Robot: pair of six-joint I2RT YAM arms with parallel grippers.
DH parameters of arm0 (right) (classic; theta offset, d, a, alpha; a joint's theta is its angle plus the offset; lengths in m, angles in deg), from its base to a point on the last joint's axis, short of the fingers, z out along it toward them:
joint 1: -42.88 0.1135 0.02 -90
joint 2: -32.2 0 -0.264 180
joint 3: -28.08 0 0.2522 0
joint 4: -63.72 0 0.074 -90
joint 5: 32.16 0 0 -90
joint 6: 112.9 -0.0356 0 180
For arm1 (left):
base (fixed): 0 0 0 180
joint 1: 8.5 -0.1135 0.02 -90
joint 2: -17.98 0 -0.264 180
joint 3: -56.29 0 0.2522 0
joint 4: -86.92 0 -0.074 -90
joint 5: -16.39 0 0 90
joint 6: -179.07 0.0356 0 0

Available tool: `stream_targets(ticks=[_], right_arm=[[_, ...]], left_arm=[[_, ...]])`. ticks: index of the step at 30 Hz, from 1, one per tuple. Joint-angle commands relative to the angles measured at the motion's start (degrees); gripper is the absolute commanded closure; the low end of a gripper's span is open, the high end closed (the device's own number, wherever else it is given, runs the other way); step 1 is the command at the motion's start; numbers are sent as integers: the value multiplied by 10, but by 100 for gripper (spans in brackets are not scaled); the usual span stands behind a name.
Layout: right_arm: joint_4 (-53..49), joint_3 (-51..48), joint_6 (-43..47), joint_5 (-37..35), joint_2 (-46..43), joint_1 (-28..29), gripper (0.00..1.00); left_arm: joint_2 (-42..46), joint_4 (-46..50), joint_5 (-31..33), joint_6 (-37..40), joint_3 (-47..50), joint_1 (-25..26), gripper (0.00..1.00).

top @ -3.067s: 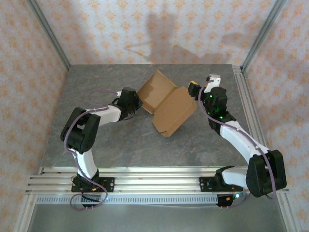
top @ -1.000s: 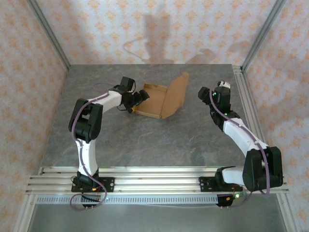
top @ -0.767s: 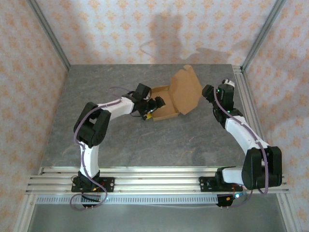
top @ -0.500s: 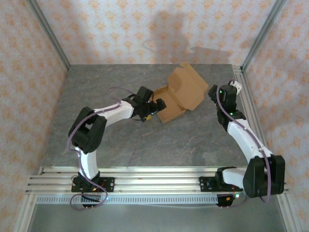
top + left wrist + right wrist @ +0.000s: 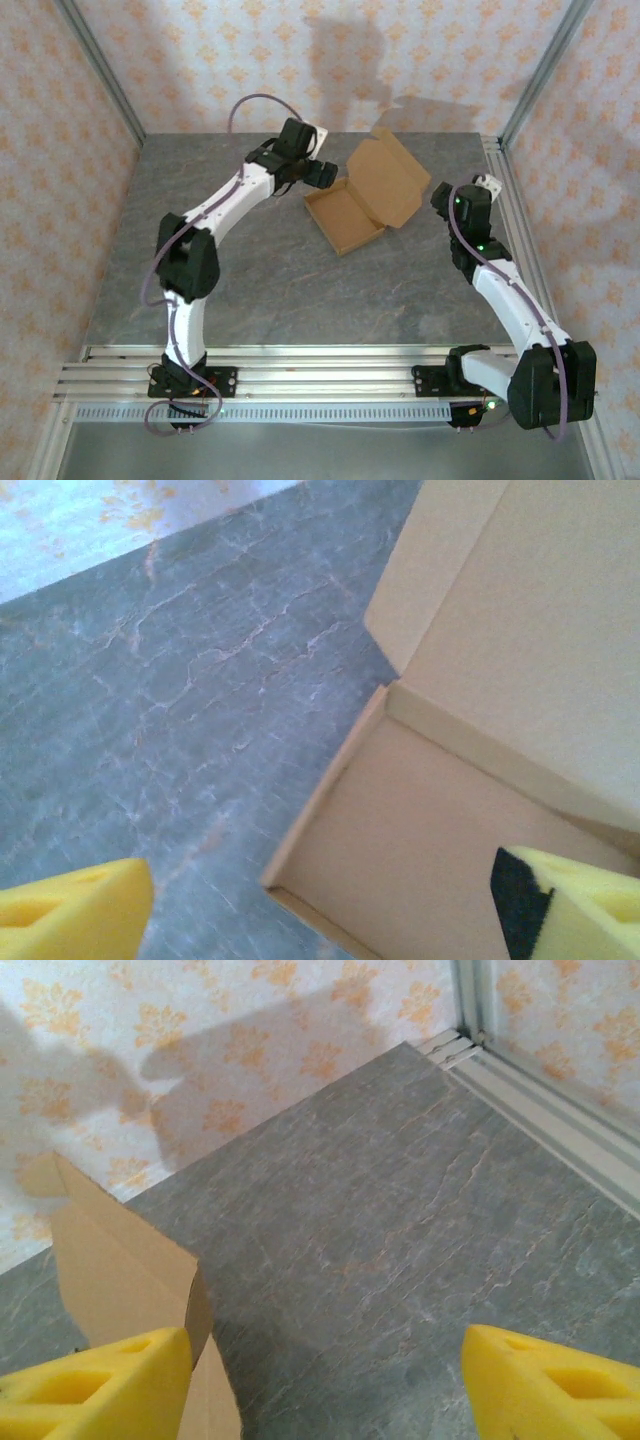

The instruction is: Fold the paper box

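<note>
Now the paper box (image 5: 345, 222) lies between the released left pincer (image 5: 322, 172) and released right pincer (image 5: 441, 196).

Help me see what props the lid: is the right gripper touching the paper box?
Cannot tell. Top view: the right gripper sits close beside the lid of the paper box. Right wrist view: cardboard passes behind one finger, hiding any gap.
</note>
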Motion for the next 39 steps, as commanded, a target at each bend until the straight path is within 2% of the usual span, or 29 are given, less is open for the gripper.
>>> stream_targets(ticks=[1,7,12,14,20,22,26,28,37,38,39], right_arm=[[-2,-9,-3,20,-8,4,28],[-2,-18,-6,44,0,4,28],[2,-19,-8,54,9,4,29],[5,-17,-9,56,14,4,29],[13,-10,-14,72,31,4,29],[15,-10,-17,77,32,4,29],[13,-9,-19,80,34,4,29],[14,-10,-20,82,35,4,29],[13,-5,-24,93,35,4,29],[12,-5,-23,94,34,4,29],[12,-6,-24,93,33,4,29]], left_arm=[[-67,116,-2,195,-45,-4,21],[-150,153,-2,292,-148,-14,30],[-270,271,-20,303,-338,-26,40],[-294,301,-34,301,-389,-31,46],[-285,271,-32,305,-363,-33,53],[-284,279,-34,305,-364,-33,57],[-280,301,-40,305,-364,-29,59],[-279,308,-47,304,-363,-28,65],[-280,321,-35,293,-367,-26,72],[-280,324,-30,291,-367,-26,74],[-280,327,-25,290,-368,-25,81]])
